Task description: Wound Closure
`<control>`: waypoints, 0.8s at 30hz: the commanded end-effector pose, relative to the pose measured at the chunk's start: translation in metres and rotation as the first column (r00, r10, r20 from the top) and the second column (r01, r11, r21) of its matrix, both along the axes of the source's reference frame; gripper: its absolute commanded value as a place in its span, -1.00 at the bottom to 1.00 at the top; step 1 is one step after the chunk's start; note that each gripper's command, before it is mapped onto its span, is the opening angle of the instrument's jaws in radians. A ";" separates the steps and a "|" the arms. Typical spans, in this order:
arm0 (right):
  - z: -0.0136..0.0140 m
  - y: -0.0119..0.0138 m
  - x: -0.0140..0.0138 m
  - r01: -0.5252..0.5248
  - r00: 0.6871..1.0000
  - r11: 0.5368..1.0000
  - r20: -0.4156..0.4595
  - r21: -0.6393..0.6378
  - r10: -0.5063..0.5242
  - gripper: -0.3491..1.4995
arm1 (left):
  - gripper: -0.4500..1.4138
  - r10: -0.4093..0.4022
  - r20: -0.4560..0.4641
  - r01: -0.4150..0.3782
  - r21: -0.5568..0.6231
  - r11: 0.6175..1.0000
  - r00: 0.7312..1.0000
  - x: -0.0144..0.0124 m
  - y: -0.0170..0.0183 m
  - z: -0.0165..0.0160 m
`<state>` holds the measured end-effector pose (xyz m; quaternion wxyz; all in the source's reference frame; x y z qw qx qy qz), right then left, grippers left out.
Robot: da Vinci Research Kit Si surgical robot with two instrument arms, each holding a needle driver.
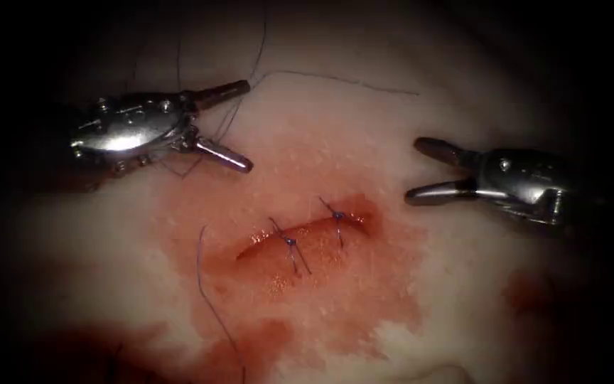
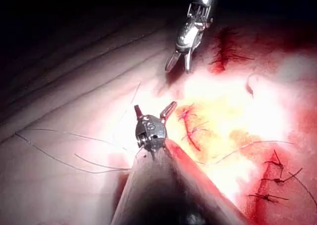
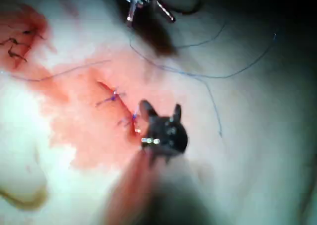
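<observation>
Pale tissue (image 1: 463, 299), wet with red fluid (image 1: 307, 313), surrounds the cut (image 1: 300, 238); it looks soft and slick. Two knotted stitches (image 1: 289, 242) cross the cut. Left tool (image 1: 239, 124), left of the cut, jaws spread, holding nothing. Right tool (image 1: 421, 171), on the right, likewise spread and empty. Loose thread (image 1: 211, 299) lies left of the cut: fine, limp, probably slippery; best pinched mid-strand. Needle not made out.

Two wristed needle drivers, polished steel

Left tool (image 1: 239, 124) and right tool (image 1: 421, 171): rounded silver wrist housings with small round pins, slim tapered jaws, dark shafts behind.
</observation>
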<state>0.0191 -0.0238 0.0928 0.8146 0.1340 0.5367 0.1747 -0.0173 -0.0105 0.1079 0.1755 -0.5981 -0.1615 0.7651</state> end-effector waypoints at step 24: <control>-0.0016 -0.0004 0.0008 0.070 0.996 0.994 0.063 -0.082 -0.065 0.72 | 0.41 0.047 0.024 -0.044 -0.112 0.993 0.999 0.0028 -0.0048 0.0025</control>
